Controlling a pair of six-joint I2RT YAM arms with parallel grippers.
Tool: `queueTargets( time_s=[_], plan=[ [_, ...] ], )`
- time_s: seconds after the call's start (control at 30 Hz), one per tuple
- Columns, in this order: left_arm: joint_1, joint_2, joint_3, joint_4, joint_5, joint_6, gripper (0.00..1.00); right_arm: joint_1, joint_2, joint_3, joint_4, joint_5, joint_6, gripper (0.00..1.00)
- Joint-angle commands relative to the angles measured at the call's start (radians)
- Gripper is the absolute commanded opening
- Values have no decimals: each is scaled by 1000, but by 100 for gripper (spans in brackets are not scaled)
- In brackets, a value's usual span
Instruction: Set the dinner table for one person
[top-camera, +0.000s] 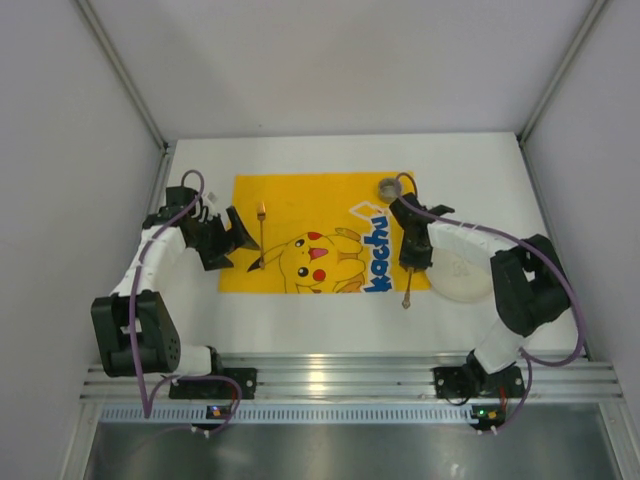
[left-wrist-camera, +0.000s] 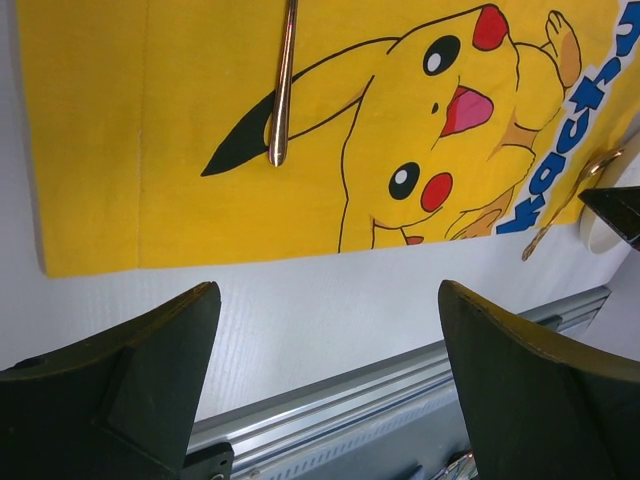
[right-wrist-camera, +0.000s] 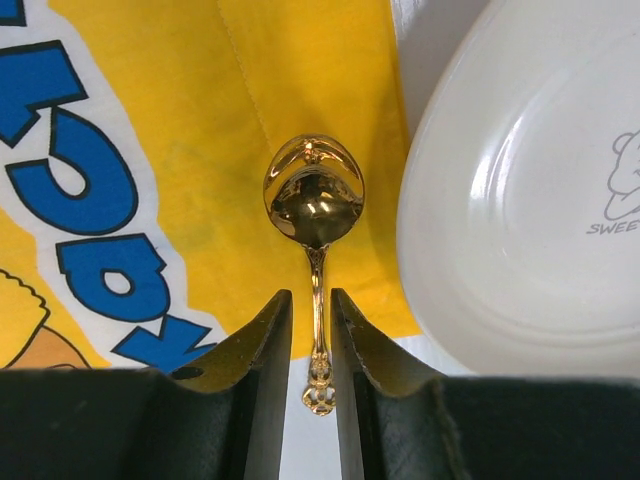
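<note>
White desk (top-camera: 300, 325) floors a grey-walled bay, with a ribbed rail (top-camera: 350, 372) along its edge at the bottom of the top view. Yellow cartoon mat (top-camera: 300, 200) lies flat at mid-frame and reads as the base of the one place setting. Gold utensil (top-camera: 261, 238) lies lengthwise on the mat's left strip; fork or knife, can't tell. Gold spoon (right-wrist-camera: 314, 195) lies lengthwise on the right strip, bowl toward the top of the frame, handle tail hanging past the mat's lower edge over bare desk. The two pieces run roughly parallel and leave the mat's middle free, probably for the plate. White plate (right-wrist-camera: 520, 200) sits off the mat at the right, rim just beside the spoon, partly under the right arm in the top view, so it is not yet placed. Small grey round thing (top-camera: 389, 187) at the mat's upper right corner, too small to name. Right gripper (right-wrist-camera: 311, 300) sits low over the spoon handle, jaws only narrowly parted, a sliver of gap on each side, nothing pinched as far as shows. Left gripper (left-wrist-camera: 328, 290) is spread wide and empty, near the utensil but clear of it. The desk lies directly under both grippers: bare white below the left one, between mat edge and rail, and mat-covered under the right, with bare desk showing at the handle tail.
</note>
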Motion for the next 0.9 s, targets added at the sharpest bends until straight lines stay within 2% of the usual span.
queueTargets(
  time_s=[0.0,0.2,0.63,0.87],
  plan=[
    [-3,16,37,5,-12,6,95,-15,23,5,11,11,-18,23],
    [-3,32,49,6,-20,1,95,-25,42,-34,39,-5,-23,22],
    [-3,72,70,6,-24,1,95,-45,68,-44,59,-20,-49,6],
    [-3,72,57,23,-20,1,95,-45,17,-18,1,-22,-55,6]
  ],
)
